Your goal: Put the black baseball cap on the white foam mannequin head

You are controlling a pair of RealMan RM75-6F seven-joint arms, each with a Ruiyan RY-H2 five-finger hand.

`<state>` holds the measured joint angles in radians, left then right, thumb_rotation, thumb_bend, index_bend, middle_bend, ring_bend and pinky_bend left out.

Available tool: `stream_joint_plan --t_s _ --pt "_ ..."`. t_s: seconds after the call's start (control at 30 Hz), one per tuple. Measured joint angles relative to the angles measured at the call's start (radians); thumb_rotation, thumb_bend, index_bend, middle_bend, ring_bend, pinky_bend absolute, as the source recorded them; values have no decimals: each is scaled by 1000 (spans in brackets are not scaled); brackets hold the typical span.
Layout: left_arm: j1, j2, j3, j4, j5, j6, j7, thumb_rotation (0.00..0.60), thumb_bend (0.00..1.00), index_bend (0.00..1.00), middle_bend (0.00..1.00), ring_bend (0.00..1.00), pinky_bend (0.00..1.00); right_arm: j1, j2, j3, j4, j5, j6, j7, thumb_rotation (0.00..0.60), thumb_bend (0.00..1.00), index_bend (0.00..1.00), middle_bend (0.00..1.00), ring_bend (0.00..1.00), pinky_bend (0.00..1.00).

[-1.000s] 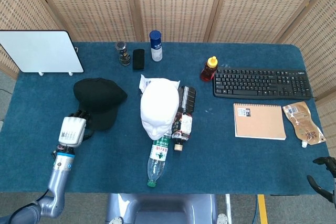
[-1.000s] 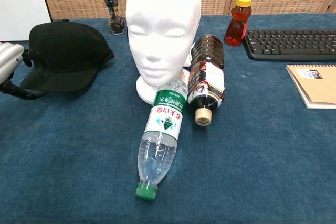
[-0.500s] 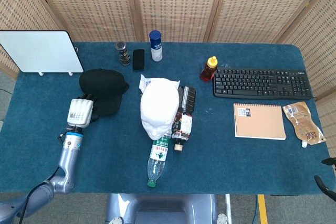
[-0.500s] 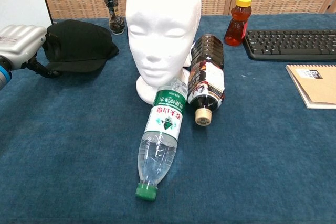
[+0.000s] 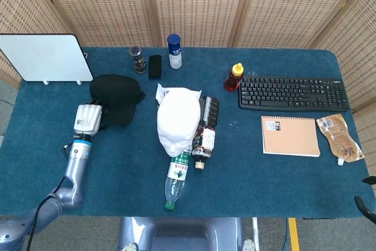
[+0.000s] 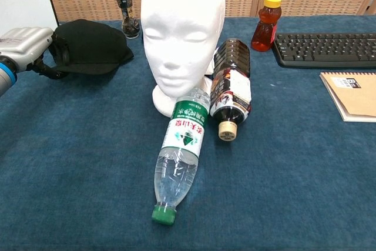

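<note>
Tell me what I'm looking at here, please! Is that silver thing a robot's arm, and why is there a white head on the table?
Yes, it's a robot. The silver thing is its left hand at the end of its left arm. One picture comes from a camera on the robot's head, looking down. The other comes from its chest, looking straight across the blue table.

The white foam head is for trying on hats. The robot's job is to put the black cap on it. Right now the hand's fingers grip the cap's edge, off to the left of the head.

Also there: a water bottle and a brown bottle, both lying down, a keyboard, a notebook and a honey bottle. The right hand barely peeks into the corner, so I can't tell what it's doing.
</note>
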<state>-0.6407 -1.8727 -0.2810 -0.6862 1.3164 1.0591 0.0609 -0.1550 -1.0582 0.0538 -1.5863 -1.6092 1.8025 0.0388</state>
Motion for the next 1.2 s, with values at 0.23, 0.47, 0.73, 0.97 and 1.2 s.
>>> stream_joint_plan --t_s 0.23,0.47,0.73,0.97,1.2 --pt "-8 77 68 -22 52 -56 -153 600 678 530 431 354 685 1 7 3 -10 -8 3 -2 600 234 431 472 516 576" --pt "9 147 99 -85 94 -2 -211 600 694 571 430 401 736 1 6 4 -8 -10 3 5 600 234 432 472 515 576" --pt "38 265 127 -187 150 112 -194 600 687 634 431 405 742 6 -3 4 1 -19 0 16 600 233 432 472 516 576" --pt "47 374 130 -287 200 214 -87 600 680 639 436 405 743 5 -11 6 14 -18 5 30 600 233 433 472 516 575" --pt "42 462 114 -413 237 288 42 600 677 639 440 404 742 6 -18 7 23 -17 5 37 600 234 435 472 517 575"
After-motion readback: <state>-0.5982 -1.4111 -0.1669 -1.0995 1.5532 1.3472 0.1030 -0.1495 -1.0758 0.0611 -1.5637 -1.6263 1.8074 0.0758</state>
